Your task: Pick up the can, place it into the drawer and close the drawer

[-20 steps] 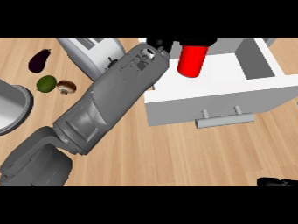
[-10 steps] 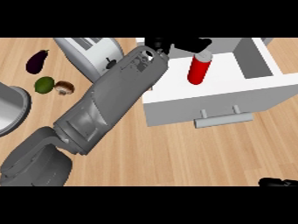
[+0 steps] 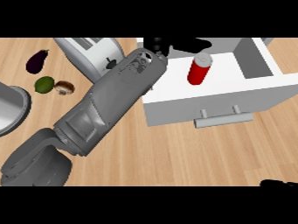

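The left hand [image 3: 170, 43] sits at the far edge of the worktop [image 3: 177, 153], above the rear of the open drawer [image 3: 241, 94], at the end of the grey forearm [image 3: 112, 100] that crosses the worktop diagonally from the near left corner. Its fingers are spread and hold nothing; it has let go of the can [image 3: 200, 69], which it carried one second ago. The can, red with a pale top, now stands apart from the hand inside the drawer, near its front panel, leaning slightly; half a second ago it was just below the fingers and appeared to be on its way down. Judged from this, the placing step is complete and closing the drawer remains. The drawer is pulled fully out toward the near edge, and its handle [image 3: 223, 119] faces the robot, unobstructed. The right hand [image 3: 286, 183] shows only as a dark shape at the near right corner; whether it is open or closed cannot be told. At the far left of the worktop lie an eggplant [image 3: 37, 61], a lime [image 3: 45, 84] and a mushroom [image 3: 64, 87], beside a toaster [image 3: 90, 54]; a metal pot [image 3: 3, 109] stands at the left edge. None of these has moved.
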You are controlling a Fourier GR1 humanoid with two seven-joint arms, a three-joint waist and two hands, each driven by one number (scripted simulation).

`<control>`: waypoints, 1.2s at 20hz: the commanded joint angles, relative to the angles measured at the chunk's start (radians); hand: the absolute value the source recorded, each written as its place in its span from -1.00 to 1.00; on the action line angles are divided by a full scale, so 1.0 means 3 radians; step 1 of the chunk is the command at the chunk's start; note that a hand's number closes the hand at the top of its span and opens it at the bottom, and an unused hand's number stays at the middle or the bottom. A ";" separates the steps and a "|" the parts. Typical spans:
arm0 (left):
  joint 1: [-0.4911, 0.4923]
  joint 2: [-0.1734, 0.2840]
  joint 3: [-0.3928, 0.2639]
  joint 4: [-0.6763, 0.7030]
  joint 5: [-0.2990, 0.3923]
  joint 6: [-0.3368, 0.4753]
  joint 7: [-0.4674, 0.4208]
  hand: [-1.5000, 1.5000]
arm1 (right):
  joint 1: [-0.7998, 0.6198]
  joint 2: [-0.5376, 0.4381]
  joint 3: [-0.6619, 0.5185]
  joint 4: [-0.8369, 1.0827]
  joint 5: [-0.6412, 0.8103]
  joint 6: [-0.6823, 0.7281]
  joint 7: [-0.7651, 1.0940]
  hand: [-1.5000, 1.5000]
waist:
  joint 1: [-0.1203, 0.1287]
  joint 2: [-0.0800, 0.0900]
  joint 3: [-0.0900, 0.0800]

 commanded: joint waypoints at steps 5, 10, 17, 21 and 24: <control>0.0101 0.0000 -0.0013 -0.0198 0.0265 0.0076 -0.0066 -1.00 | -0.0161 -0.0276 0.0129 -0.0223 0.0580 0.0024 -0.0102 -1.00 | 0.0026 -0.0010 -0.0004; 0.0061 0.0000 0.0018 -0.0285 0.0393 0.0115 -0.0187 -1.00 | -0.0210 -0.0342 0.0329 -0.0070 0.1108 -0.0022 -0.0362 -1.00 | 0.0119 -0.0019 -0.0002; -0.0080 0.0000 0.0004 -0.0254 0.0419 0.0221 -0.0214 -1.00 | -0.0316 -0.0461 0.0792 0.0102 0.2166 -0.0210 -0.0370 -1.00 | 0.0240 -0.0045 -0.0005; -0.0203 0.0000 0.0052 -0.0211 0.0383 0.0164 -0.0059 -1.00 | -0.0429 -0.0533 0.0971 0.0474 0.2694 -0.0349 -0.0422 -1.00 | 0.0374 -0.0074 -0.0006; -0.0081 0.0000 0.0122 -0.0238 0.0370 0.0146 -0.0136 -1.00 | -0.0518 -0.0514 0.1093 0.0822 0.2939 -0.0487 -0.0523 -1.00 | 0.0398 -0.0078 -0.0005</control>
